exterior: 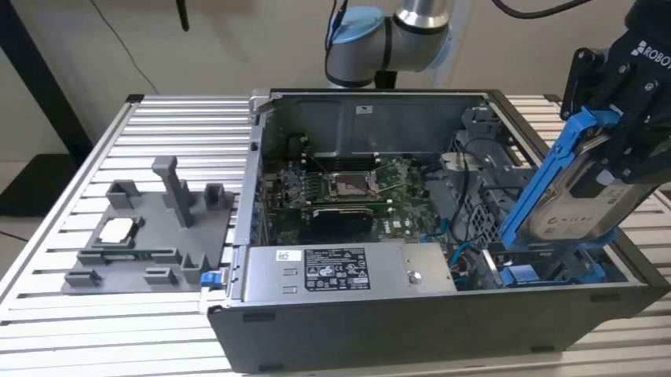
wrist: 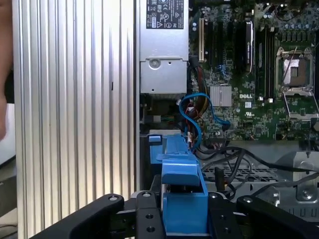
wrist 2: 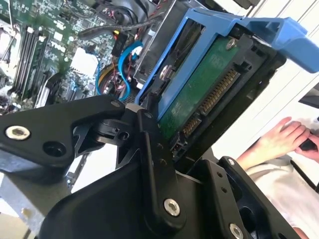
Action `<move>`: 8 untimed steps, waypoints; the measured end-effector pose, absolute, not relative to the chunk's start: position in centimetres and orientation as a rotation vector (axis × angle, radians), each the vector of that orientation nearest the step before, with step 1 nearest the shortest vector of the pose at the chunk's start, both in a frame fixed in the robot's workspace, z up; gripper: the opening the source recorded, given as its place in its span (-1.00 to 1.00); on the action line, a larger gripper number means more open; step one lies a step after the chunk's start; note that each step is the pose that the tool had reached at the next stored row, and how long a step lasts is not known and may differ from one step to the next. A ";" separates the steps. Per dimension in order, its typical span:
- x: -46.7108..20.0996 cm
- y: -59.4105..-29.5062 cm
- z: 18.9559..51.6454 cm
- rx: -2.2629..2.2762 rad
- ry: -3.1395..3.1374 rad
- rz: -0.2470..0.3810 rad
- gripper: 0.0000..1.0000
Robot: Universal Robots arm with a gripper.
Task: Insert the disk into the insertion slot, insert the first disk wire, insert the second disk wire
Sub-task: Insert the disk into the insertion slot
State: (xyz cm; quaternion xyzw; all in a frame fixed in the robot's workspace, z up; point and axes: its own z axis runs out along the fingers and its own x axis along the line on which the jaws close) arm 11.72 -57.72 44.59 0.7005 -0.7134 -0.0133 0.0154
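Note:
The disk [exterior: 574, 206] hangs tilted, steeply on end, at the exterior view's right side of the open computer case. Its bright blue caddy [exterior: 545, 177] frames it. My gripper [exterior: 617, 145] is shut on its upper end. The lower end is just above the insertion slot [exterior: 524, 275], a bay with blue rails. In the second wrist view the disk's green underside [wrist 2: 199, 84] and connector sit between my black fingers [wrist 2: 149, 144]. The first wrist view has the blue caddy [wrist: 182, 191] between the fingers. Loose blue wires [wrist: 195, 110] curl beside the bay.
A grey labelled power-supply box [exterior: 333, 271] sits at the case front, with the motherboard [exterior: 351, 188] behind. A grey fixture plate [exterior: 147, 232] lies on the slatted table [exterior: 84, 330] at the exterior view's left. A person's hand [wrist 2: 276, 142] is near the case.

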 end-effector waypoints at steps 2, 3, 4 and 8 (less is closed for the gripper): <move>11.7 -57.7 44.5 2.179 -2.219 -0.042 -0.35; 11.7 -57.7 44.5 2.180 -2.220 -0.042 -0.35; 11.7 -57.7 44.5 2.180 -2.220 -0.042 -0.35; 11.7 -57.7 44.3 2.182 -2.222 -0.047 -0.35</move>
